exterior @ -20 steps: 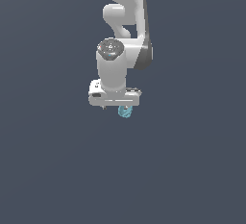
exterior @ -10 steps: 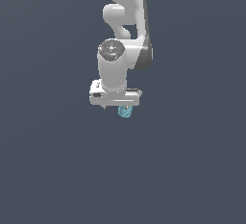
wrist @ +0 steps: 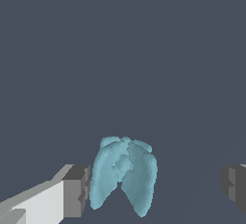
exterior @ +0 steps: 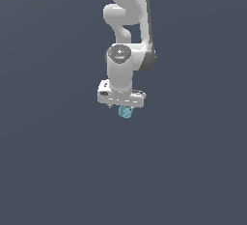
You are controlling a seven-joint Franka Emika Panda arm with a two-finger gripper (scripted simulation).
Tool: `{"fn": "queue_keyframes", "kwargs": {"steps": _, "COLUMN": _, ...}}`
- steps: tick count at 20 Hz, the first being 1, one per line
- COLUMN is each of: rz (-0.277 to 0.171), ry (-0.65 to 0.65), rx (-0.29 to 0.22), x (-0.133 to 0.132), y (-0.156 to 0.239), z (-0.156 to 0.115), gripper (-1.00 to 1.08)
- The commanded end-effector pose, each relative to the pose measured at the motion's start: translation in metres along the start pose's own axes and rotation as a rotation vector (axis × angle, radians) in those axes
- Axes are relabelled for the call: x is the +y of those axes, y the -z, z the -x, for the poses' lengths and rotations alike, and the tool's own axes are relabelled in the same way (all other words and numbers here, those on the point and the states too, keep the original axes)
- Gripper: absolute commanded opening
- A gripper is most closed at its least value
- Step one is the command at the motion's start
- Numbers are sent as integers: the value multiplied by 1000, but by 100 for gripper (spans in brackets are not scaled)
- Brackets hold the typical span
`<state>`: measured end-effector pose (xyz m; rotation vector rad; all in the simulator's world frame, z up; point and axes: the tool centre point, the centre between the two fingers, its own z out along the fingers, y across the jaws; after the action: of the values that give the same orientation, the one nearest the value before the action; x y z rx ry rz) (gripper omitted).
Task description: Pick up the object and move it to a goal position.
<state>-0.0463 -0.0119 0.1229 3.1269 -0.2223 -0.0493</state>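
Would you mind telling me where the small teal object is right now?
In the exterior view the teal object sits just under the claw, near the picture's centre. In the wrist view it lies between the two fingers, close beside one and well apart from the other.

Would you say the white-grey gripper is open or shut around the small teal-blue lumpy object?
Open: in the wrist view one finger sits beside the object, the other stands well clear.

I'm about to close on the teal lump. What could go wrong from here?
1. The object sits off-centre between the open gripper fingers: near one pad, with a wide gap to the other. Closing may push it sideways.
2. Its lumpy, tapered shape may slip or twist in the pads.
3. The exterior view may hide its top edge under the gripper.
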Motion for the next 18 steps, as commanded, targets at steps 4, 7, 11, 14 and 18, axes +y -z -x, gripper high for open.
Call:
{"fn": "queue_keyframes", "kwargs": {"steps": 4, "rz": -6, "ry": -90, "rx": 16, "x": -11, "y": -19, "z": 21, "gripper": 100}}
{"fn": "queue_keyframes", "kwargs": {"steps": 7, "rz": -8, "ry": -126, "rx": 22, "x": -15, "y": -26, "z": 30, "gripper": 100}}
{"fn": "queue_keyframes", "kwargs": {"steps": 11, "rz": -10, "ry": -158, "rx": 28, "x": -18, "y": -32, "z": 38, "gripper": 100}}
{"fn": "queue_keyframes", "kwargs": {"steps": 14, "rz": -11, "ry": -171, "rx": 30, "x": -19, "y": -35, "z": 41, "gripper": 100}}
{"fn": "queue_keyframes", "kwargs": {"steps": 18, "rz": -11, "ry": -169, "rx": 29, "x": -20, "y": -35, "z": 41, "gripper": 100}}
